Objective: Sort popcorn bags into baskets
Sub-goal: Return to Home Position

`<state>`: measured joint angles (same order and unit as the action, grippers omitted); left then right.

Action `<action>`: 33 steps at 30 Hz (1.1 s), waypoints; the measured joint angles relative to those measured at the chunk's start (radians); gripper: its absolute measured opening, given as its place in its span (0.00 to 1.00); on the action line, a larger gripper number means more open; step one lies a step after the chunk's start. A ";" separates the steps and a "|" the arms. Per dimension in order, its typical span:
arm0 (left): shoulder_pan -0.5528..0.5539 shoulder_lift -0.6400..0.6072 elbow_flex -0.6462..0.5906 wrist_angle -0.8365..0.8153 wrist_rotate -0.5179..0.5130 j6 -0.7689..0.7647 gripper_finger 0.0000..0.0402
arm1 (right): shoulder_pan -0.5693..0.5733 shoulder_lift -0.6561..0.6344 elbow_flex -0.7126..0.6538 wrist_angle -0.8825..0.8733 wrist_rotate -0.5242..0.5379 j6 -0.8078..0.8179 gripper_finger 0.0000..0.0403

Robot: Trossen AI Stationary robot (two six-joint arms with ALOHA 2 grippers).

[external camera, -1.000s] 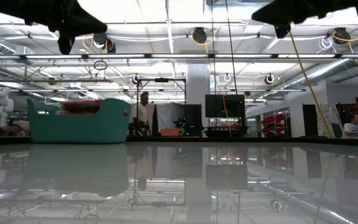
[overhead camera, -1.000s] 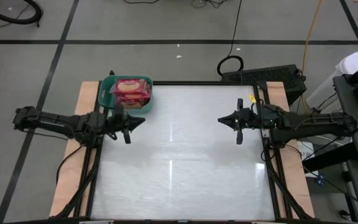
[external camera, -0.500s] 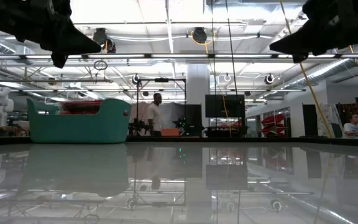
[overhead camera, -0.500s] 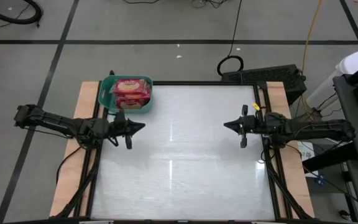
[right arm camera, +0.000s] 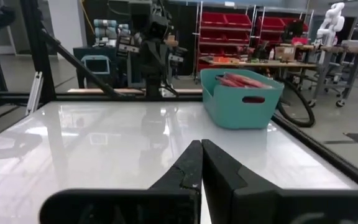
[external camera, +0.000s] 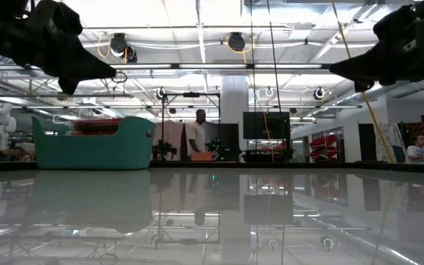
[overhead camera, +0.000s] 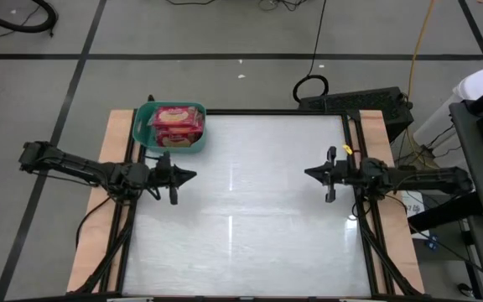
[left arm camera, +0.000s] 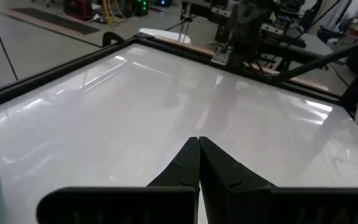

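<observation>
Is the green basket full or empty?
Nearly full: red popcorn bags are piled inside the green basket, up to its rim.

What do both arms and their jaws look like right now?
Left arm and right arm are slim, matte black, jointed links. Each ends in jaws of two flat black fingers tapering to a point, on a wide black crossbar. A small yellow tag shows near the right wrist.

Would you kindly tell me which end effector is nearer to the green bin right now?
Left. The left end effector hovers shut close beside the green bin; the right end effector, also shut, is across the table from it.
</observation>
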<state>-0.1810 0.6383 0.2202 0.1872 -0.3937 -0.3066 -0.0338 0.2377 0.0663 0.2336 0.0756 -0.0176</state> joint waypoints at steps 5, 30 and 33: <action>0.000 -0.026 -0.001 -0.010 0.020 0.052 0.00 | 0.000 -0.078 -0.016 -0.015 0.028 0.000 0.00; 0.000 -0.275 -0.001 -0.296 0.023 0.089 0.00 | -0.014 -0.230 -0.020 -0.256 0.021 0.026 0.00; 0.000 -0.298 -0.017 -0.285 0.036 0.112 0.00 | -0.019 -0.228 -0.020 -0.248 0.025 -0.003 0.00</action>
<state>-0.1810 0.3404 0.2028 -0.0980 -0.3573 -0.1943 -0.0532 0.0101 0.0467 -0.0143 0.1005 -0.0205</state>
